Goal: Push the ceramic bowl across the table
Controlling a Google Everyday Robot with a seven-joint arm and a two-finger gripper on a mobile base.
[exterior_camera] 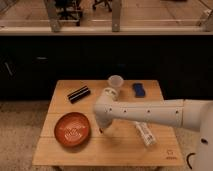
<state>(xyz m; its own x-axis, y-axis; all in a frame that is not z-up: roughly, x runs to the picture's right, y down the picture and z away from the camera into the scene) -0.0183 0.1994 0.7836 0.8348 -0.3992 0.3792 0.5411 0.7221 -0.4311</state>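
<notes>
Hand (102, 130) hangs tip-down over the bench (120, 150), just right of the ceramic bowl (73, 129). It is closed up tight, and most of it is lost under the white arm (145, 112). That arm also covers the base of the cup (116, 81) and the upper end of a pale tube (146, 135) (a bottle, perhaps). The robot body (202, 125) is cut off at the right edge. The corner logo (171, 154) is too small to read.
</notes>
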